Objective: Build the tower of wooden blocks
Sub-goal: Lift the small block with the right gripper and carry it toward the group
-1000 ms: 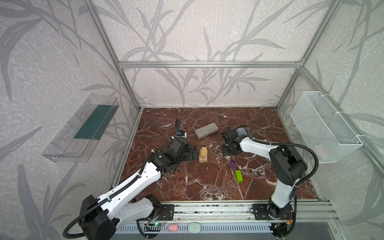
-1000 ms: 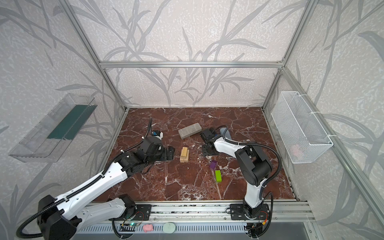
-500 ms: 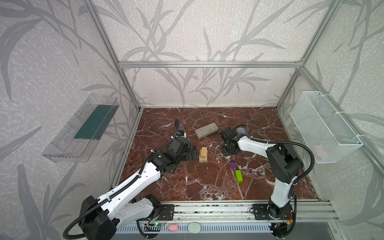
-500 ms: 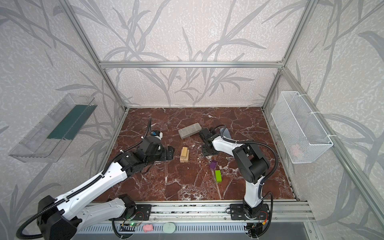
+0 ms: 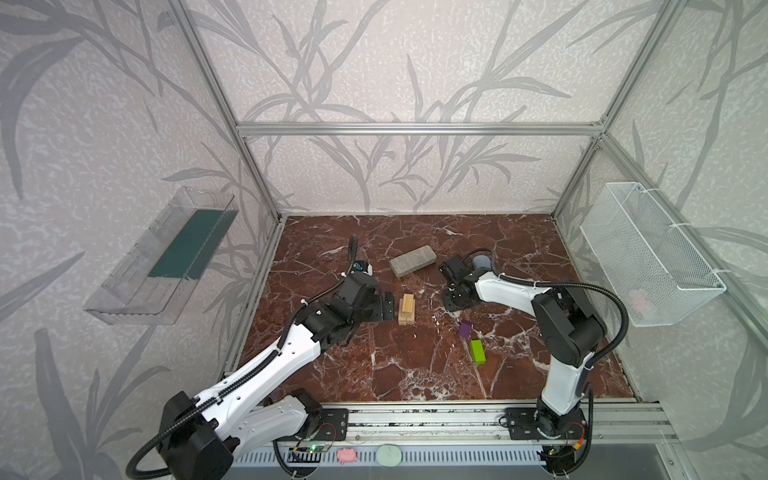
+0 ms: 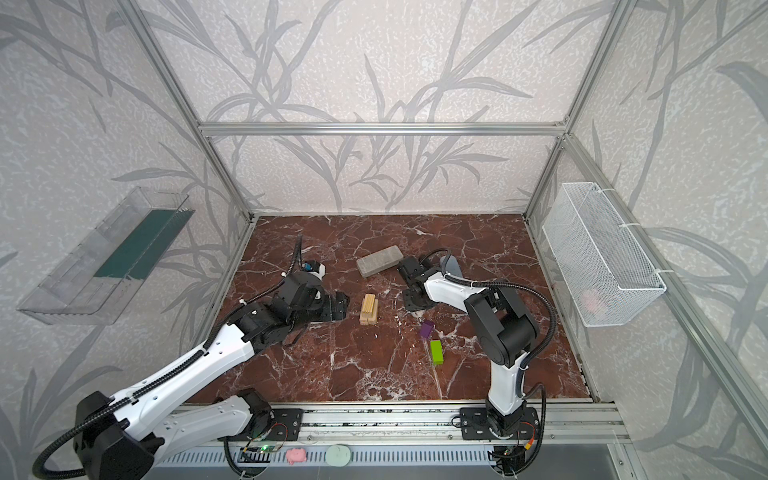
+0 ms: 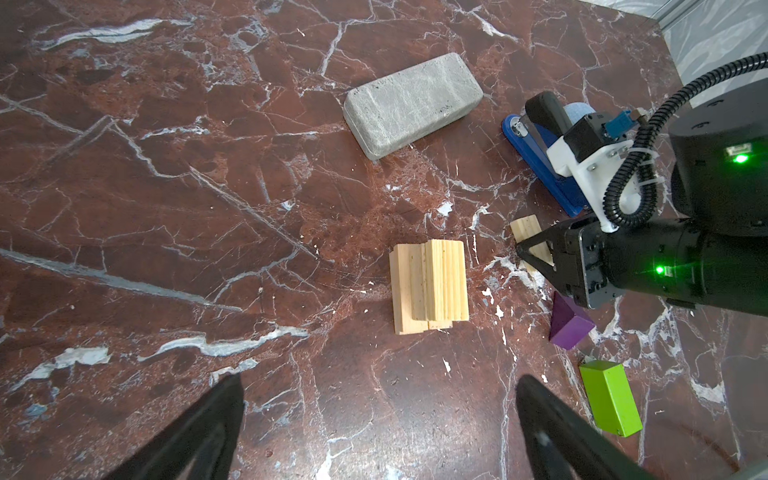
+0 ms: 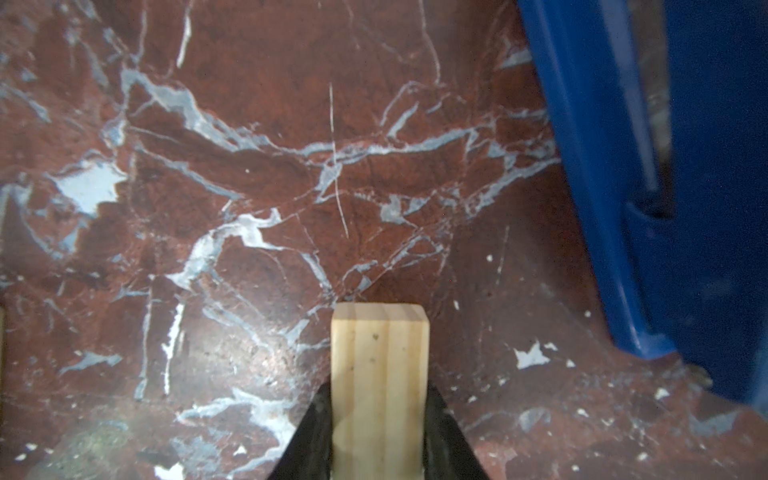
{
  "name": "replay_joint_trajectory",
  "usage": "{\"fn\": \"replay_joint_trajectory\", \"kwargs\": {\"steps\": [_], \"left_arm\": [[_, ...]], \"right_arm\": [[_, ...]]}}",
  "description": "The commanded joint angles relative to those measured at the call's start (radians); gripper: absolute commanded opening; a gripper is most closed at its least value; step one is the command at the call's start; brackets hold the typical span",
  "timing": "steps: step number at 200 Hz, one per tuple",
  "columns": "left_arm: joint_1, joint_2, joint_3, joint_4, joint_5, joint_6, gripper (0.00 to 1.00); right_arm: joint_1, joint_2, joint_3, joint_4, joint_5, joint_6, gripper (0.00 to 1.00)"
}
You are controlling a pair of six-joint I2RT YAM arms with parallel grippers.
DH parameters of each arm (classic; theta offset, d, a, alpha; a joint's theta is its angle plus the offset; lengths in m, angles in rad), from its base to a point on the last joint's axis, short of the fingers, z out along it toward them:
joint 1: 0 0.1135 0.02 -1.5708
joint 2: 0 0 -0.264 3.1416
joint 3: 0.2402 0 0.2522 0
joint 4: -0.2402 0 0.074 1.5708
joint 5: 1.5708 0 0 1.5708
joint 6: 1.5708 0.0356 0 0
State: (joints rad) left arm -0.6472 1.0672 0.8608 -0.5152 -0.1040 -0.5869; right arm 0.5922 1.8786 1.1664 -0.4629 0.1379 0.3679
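Tower (image 7: pixel 430 286) about two layers; right pincer (image 8: pixel 380 384) clamped on pale block (image 8: pixel 380 332); left pincer (image 7: pixel 379 382) wide, empty; purple block (image 7: pixel 569 328), lime block (image 7: pixel 610 397) unplaced.

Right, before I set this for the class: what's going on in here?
A two-armed robot is building a wood block tower, so far a low stack of pale blocks mid-table. The right gripper has its fingers against both sides of a pale block lying on the marble table beside the blue stapler. The left gripper hangs open just short of the tower. The purple block and lime green block lie loose on the table, not yet used.
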Motion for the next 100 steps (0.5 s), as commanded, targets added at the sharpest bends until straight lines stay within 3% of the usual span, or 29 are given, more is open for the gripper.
{"fn": "replay_joint_trajectory", "kwargs": {"steps": [1,100], "left_arm": [[0.007,-0.024,-0.017,0.003,0.001,-0.017,1.0],[0.036,-0.086,-0.109,0.055,0.03,-0.057,1.0]], "right_arm": [[0.013,-0.039,0.021,-0.041,0.014,0.002,0.28],[0.13,-0.141,0.183,-0.308,0.083,0.21,0.27]]}}
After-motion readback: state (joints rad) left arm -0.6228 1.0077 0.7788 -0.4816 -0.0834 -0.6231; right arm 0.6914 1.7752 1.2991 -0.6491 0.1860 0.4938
